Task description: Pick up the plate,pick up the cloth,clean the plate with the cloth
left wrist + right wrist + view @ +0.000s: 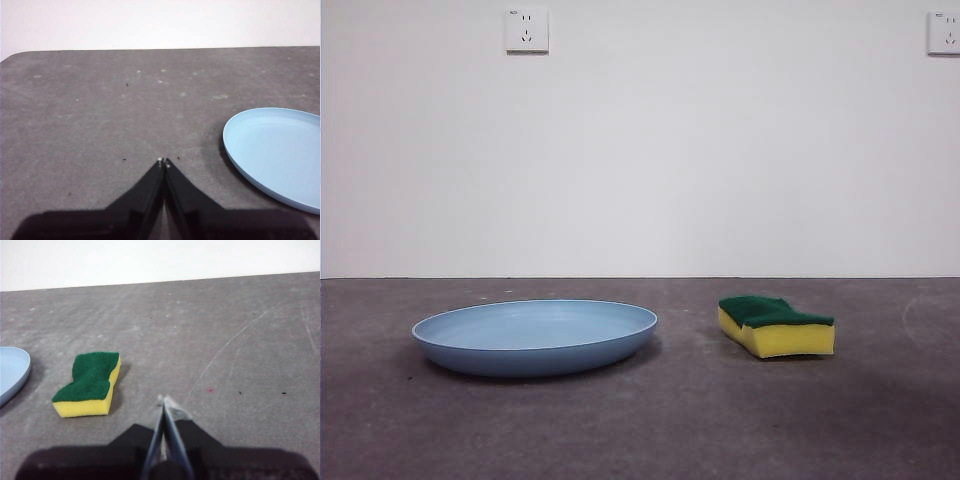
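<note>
In the front view the plate sat flat on the grey counter at lower left of the frame, and the cloth, a yellow sponge with its green scouring side up, lay at lower right, well apart from the plate. Two wall sockets showed at the top of the frame on the white wall. Neither arm appeared in that view. In the left wrist view the left tool had its jaws closed together on nothing, with the plate near it. In the right wrist view the right tool was likewise closed and empty, the cloth near it on the counter.
</note>
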Controlling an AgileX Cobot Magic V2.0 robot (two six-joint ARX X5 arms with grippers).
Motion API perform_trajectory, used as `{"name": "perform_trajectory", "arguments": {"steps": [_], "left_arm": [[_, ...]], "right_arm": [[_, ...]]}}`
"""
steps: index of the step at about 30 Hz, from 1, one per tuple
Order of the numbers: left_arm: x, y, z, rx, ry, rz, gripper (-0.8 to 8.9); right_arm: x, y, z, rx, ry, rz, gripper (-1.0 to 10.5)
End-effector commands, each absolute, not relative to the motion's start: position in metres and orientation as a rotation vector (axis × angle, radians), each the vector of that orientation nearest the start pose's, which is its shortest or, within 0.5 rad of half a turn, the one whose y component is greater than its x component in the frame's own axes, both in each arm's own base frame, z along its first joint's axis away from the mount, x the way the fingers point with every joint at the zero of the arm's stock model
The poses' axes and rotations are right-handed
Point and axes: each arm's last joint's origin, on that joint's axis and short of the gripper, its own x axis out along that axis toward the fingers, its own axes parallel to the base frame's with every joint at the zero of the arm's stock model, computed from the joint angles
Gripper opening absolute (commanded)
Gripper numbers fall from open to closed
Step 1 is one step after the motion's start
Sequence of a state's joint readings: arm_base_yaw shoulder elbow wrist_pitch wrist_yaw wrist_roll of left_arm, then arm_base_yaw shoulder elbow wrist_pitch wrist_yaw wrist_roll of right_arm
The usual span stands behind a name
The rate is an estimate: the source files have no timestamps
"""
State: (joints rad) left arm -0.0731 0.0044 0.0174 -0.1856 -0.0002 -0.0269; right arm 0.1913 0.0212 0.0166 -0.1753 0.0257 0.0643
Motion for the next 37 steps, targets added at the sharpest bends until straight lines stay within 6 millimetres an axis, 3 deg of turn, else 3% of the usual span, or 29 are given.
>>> {"name": "perform_trajectory", "arguments": {"steps": [1,10,17,22,28,37], "left_arm": [[0.096,-0.007,0.147,-0.024,0.183,-0.07,-0.03],[0.096,-0.007,0.149,-0.077,0.168,-0.069,-0.03],[0.095,-0.009,0.159,-0.166,0.134,-0.142,-0.06],[0.091,-0.009,0.179,-0.269,0.149,-0.144,-0.06],[0.09,-0.01,0.205,-0.271,0.215,-0.157,-0.06],[0.113,-0.017,0.234,-0.278,0.372,-0.354,-0.06]], "right_arm": [[0.095,0.018,0.147,0.061,0.194,0.155,0.0],[0.095,0.018,0.147,0.131,0.2,0.149,0.0],[0.094,0.017,0.157,0.297,0.186,0.138,-0.1],[0.093,0.018,0.173,0.354,0.189,0.156,-0.1],[0.097,0.02,0.2,0.356,0.268,0.203,-0.1],[0.122,0.029,0.239,0.291,0.406,0.32,-0.1]]}}
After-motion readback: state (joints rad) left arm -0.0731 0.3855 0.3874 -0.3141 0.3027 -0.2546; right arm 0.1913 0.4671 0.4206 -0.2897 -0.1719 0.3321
